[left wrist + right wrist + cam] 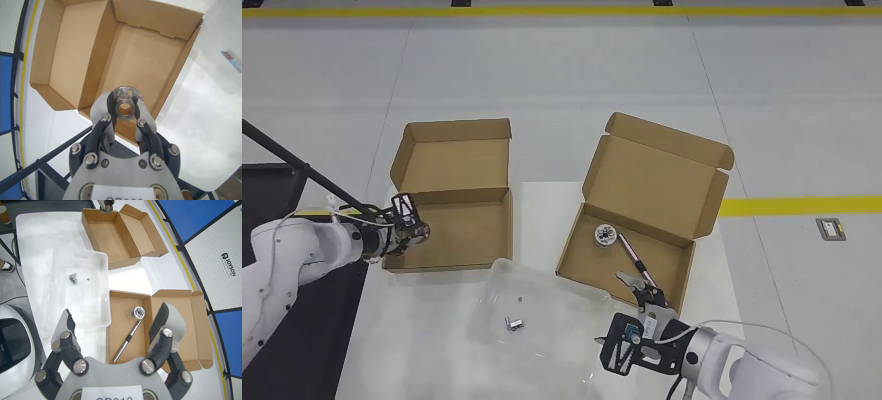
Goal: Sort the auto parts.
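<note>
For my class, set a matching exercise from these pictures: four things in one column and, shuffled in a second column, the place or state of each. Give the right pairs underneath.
Things
1. flanged bushing
2. metal rod
3. small bracket
4. right gripper

Places or states
A. open, holding nothing
B. lying in the clear tub
C. clamped in the left gripper
D. lying in the cardboard box, next to a round part

Pairs: 1-C, 2-D, 3-B, 4-A
</note>
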Motion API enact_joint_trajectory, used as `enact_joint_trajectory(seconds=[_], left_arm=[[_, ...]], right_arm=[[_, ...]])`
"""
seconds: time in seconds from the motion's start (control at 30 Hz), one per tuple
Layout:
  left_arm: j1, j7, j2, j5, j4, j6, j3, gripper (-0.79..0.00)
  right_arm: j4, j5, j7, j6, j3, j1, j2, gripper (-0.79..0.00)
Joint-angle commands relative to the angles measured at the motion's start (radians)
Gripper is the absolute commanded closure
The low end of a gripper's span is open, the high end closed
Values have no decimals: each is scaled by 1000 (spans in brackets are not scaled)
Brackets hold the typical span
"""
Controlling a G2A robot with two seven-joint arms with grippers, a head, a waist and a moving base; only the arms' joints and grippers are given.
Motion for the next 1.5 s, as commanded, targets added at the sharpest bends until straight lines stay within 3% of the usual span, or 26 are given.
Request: enact_joint_trajectory(seconds=[0.0, 0.27, 0.47, 0.73, 0.77, 0.83, 0.9, 0.97, 1.03, 1.2, 1.27, 1.47], left_arm=[[-43, 1, -33, 11, 70, -27, 37, 0], [-180, 9, -189, 76, 327, -99, 195, 0], [-218, 8, -298, 113, 488, -3, 266, 0], [-257, 41, -398, 161, 653, 10, 310, 0], [-260, 51, -407, 162, 671, 9, 311, 0], [-267, 64, -423, 167, 701, 9, 313, -139], [-275, 76, -436, 179, 727, 7, 315, -354], [-282, 85, -447, 190, 749, 3, 316, -727], [-289, 98, -456, 199, 771, -2, 315, -690], [-310, 135, -468, 213, 812, -18, 305, -751], [-319, 156, -470, 222, 816, -29, 302, -739], [-366, 287, -453, 260, 777, -106, 283, -757]], right_arm=[[0, 0, 0, 0, 0, 0, 0, -785], [0, 0, 0, 0, 0, 0, 0, -785], [0, 0, 0, 0, 0, 0, 0, -785], [0, 0, 0, 0, 0, 0, 0, -785], [0, 0, 0, 0, 0, 0, 0, -785], [0, 0, 0, 0, 0, 0, 0, -785], [0, 0, 0, 0, 0, 0, 0, -785], [0, 0, 0, 0, 0, 0, 0, -785], [0, 0, 0, 0, 0, 0, 0, -785], [0, 0, 0, 0, 0, 0, 0, -785], [0, 0, 0, 0, 0, 0, 0, -785], [0, 0, 0, 0, 0, 0, 0, -785]])
